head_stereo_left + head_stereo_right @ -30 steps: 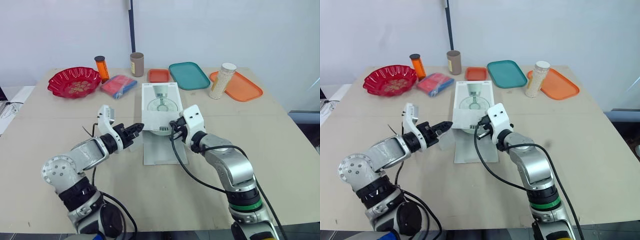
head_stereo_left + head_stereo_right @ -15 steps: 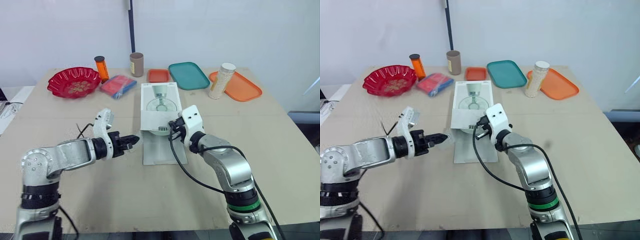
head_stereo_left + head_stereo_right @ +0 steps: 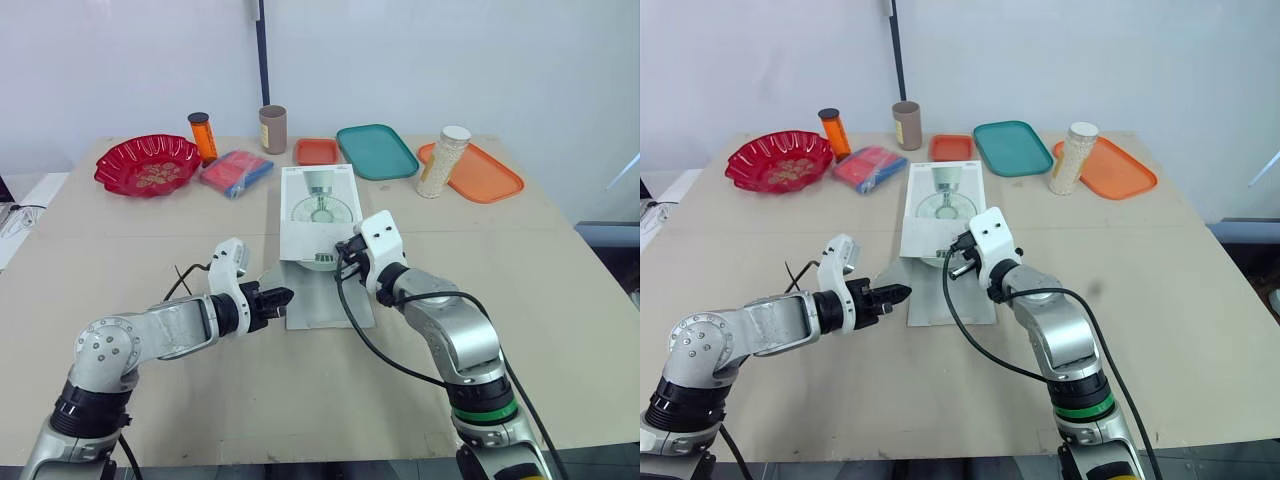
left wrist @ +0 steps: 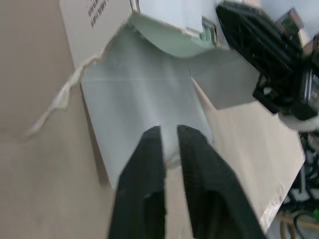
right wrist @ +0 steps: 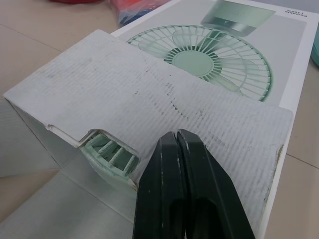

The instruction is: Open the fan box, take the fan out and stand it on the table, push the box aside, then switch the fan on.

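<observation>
Colours: fan box (image 3: 318, 215) white, with a mint-green fan printed on top. Fan (image 5: 107, 152) inside is mint green. Desk (image 3: 560, 300) beige. Along the far edge: red bowl (image 3: 148, 164) with a yellowish patterned centre, orange bottle (image 3: 203, 137) with black cap, tan cup (image 3: 273, 128), red-and-blue packet (image 3: 237, 171), small orange-red tray (image 3: 318, 151), teal tray (image 3: 377, 151), orange tray (image 3: 485, 172), white-lidded jar (image 3: 445, 161) with pale contents.
</observation>
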Robot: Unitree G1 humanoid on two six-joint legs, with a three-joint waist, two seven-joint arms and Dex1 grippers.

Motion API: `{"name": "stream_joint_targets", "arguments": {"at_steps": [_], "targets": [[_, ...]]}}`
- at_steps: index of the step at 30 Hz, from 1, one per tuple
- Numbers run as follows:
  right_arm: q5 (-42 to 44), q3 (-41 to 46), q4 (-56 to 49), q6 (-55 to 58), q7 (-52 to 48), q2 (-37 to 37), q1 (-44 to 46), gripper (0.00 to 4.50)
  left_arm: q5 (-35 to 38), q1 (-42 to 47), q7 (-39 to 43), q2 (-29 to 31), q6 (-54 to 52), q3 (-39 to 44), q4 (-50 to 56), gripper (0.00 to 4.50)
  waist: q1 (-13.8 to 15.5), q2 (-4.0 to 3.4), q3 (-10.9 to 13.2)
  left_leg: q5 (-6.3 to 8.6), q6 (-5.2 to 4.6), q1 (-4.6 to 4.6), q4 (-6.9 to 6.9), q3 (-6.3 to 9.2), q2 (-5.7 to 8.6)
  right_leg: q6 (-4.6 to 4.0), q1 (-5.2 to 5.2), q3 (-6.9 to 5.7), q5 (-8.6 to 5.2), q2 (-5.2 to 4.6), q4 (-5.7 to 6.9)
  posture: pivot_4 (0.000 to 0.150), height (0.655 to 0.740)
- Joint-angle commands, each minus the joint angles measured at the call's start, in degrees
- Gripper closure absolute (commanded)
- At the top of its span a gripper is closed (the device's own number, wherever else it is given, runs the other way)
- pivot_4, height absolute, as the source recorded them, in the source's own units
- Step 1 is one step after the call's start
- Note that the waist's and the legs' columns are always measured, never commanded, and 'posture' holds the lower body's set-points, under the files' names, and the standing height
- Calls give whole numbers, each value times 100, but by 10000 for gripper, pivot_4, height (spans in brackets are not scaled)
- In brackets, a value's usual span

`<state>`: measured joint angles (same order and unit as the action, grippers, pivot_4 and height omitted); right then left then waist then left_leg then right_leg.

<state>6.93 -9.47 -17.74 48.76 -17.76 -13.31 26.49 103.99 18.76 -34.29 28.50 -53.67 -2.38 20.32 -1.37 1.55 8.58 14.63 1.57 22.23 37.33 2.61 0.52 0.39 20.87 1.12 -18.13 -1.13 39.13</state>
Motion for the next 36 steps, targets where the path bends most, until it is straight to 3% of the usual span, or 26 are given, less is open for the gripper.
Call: {"name": "stream_joint_targets", "arguments": {"at_steps": [1,6,8,22,36], "targets": [[-28,-207,220,159,-26,19,-133,45000,-41,-73,188,-255,368,74,73,25118,0,0,0,0,0,0,0,0,0,0,0,0,0,0,0,1500,7382],[-48,-209,188,188,-38,-4,-154,45000,-246,-182,472,-572,539,28,-117,9773,0,-1,0,0,-1,-1,-1,0,-1,0,0,0,0,1,0,1500,7382],[-51,-192,195,209,-35,-16,-144,45000,-431,-252,572,-743,590,-47,-136,919,0,0,0,1,-2,1,-1,0,0,0,-1,0,0,1,-3,1500,7382],[-58,-266,49,306,-36,-63,-239,45000,-2213,-427,1415,-1914,1170,-97,-625,385,3,-2,-1,1,-3,3,-3,2,1,1,-2,1,0,4,-8,1500,7382],[-65,-283,-77,389,8,-82,-312,45000,-3173,-477,1858,-2904,1420,178,-901,385,2,-2,-1,2,-5,6,-5,2,1,4,-1,1,-2,6,-9,1500,7382]]}}
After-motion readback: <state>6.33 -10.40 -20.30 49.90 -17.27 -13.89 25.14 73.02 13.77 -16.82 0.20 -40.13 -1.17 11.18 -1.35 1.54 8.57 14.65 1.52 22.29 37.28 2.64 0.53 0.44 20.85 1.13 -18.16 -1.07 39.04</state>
